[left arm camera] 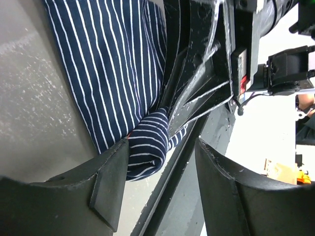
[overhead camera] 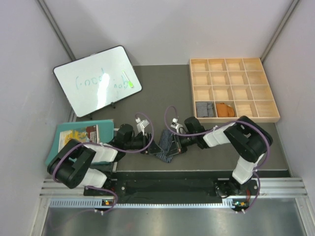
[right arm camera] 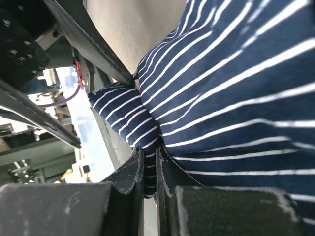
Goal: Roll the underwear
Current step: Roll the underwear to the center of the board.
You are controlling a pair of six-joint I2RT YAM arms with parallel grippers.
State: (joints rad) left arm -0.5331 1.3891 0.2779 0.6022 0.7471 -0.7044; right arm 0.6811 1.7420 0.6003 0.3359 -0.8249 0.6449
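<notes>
The dark navy white-striped underwear (overhead camera: 167, 145) lies bunched on the grey table between my two grippers. My right gripper (overhead camera: 179, 143) is shut on a fold of it; in the right wrist view the striped cloth (right arm camera: 236, 98) is pinched between the closed jaws (right arm camera: 150, 169). My left gripper (overhead camera: 151, 146) is open; in the left wrist view a rolled corner of the cloth (left arm camera: 145, 147) lies against the left finger's tip (left arm camera: 110, 182), not gripped. The grey pinstriped pair (overhead camera: 204, 109) and the rust-orange pair (overhead camera: 226, 110) sit rolled in adjacent tray compartments.
A wooden compartment tray (overhead camera: 234, 61) stands at the back right. A whiteboard (overhead camera: 97, 80) leans at the back left. A teal mat with a picture book (overhead camera: 81, 133) lies by the left arm. The table's front edge runs just below the cloth.
</notes>
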